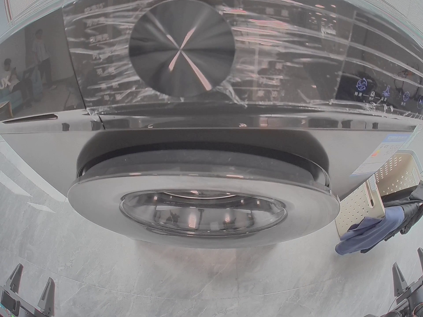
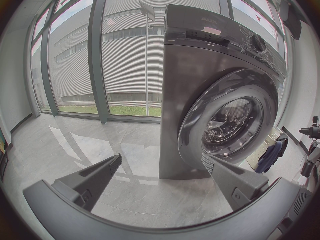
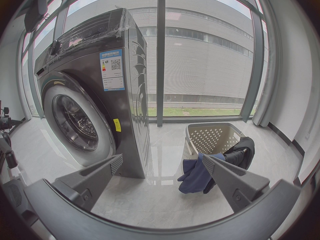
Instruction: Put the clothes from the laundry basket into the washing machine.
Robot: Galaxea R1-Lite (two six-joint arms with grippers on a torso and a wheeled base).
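With the left pincer (image 2: 161, 157) and right pincer (image 3: 162, 158) both apart and empty, the clothes (image 3: 196, 179) drape over the laundry basket (image 3: 213, 137) rim beside the washing machine (image 3: 133, 94), whose shut door (image 3: 75, 120) would likely block a carried garment, letting it drop

Head cam is sitting really close to the washing machine (image 1: 44, 155), peering forward and down over its control panel (image 1: 286, 58) onto the round door (image 1: 202, 208) (it's bulging right at the lens); left wrist cam is hanging low near the floor (image 2: 100, 144), looking past the left gripper (image 2: 161, 159) at the machine's left front corner from farther back; right wrist cam is mirroring that behind the right gripper (image 3: 161, 160) off the right corner; all three are catching the door and the laundry basket (image 1: 396, 172).
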